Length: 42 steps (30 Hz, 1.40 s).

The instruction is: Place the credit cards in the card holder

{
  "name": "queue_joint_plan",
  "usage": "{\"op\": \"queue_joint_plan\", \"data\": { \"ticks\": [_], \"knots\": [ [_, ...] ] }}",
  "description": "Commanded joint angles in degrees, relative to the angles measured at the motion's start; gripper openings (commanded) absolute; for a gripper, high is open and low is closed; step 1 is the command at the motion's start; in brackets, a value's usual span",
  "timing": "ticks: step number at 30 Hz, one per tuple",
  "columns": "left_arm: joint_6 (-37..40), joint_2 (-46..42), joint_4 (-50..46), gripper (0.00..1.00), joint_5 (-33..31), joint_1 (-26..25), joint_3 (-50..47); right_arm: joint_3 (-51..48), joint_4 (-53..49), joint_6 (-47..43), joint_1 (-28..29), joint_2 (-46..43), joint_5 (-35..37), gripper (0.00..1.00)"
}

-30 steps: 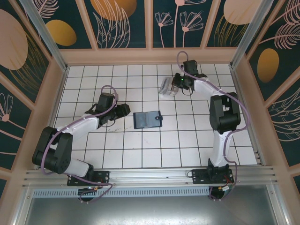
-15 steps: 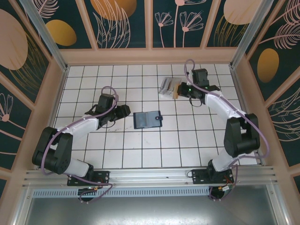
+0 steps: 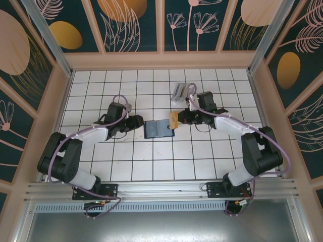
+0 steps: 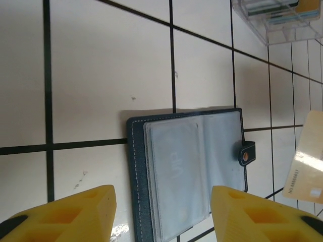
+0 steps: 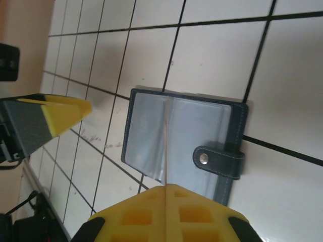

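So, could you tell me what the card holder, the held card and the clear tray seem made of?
Card holder: likely leather or imitation, matte navy, stitched edge, snap tab; glossy clear plastic sleeves inside. Card: probably stiff plastic, beige, thin, smooth. Tray: hard transparent plastic, contents visible through its walls.

The wallet [image 3: 158, 129] lies mid-desk [image 3: 151, 161]. The left hand [image 3: 139, 121] sits just left of it. The right hand [image 3: 181, 117], just right of it, holds a card [image 3: 173, 120] at its right edge. A tray [image 3: 181, 92] stands behind that hand.
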Motion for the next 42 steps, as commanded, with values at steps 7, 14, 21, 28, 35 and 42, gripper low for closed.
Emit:
{"op": "queue_joint_plan", "data": {
  "ticks": [7, 14, 21, 28, 35, 42],
  "knots": [
    [1.8, 2.6, -0.5, 0.49, 1.6, -2.9, 1.2, 3.2, 5.2, 2.7, 2.5, 11.0, -10.6, 0.00],
    [1.0, 4.3, -0.5, 0.48, 1.5, -4.0, 0.8, 5.7, 6.8, 4.7, 2.5, 16.7, -13.1, 0.00],
    [2.3, 6.4, -3.3, 0.48, 0.9, -4.3, 2.6, 7.8, 7.1, 6.0, 2.6, 21.2, -15.2, 0.00],
    [1.7, 8.2, -3.2, 0.43, 0.7, -4.3, 2.9, 9.4, 5.0, 5.8, 3.3, 23.7, -15.3, 0.00],
    [1.9, 8.7, -4.6, 0.32, -1.3, -4.3, 3.6, 9.2, 6.4, 7.0, 3.6, 24.5, -15.9, 0.00],
    [1.7, 9.0, -7.1, 0.24, -5.0, -4.3, 4.0, 8.9, 9.0, 8.8, 3.6, 25.4, -17.0, 0.00]
  ]
}}
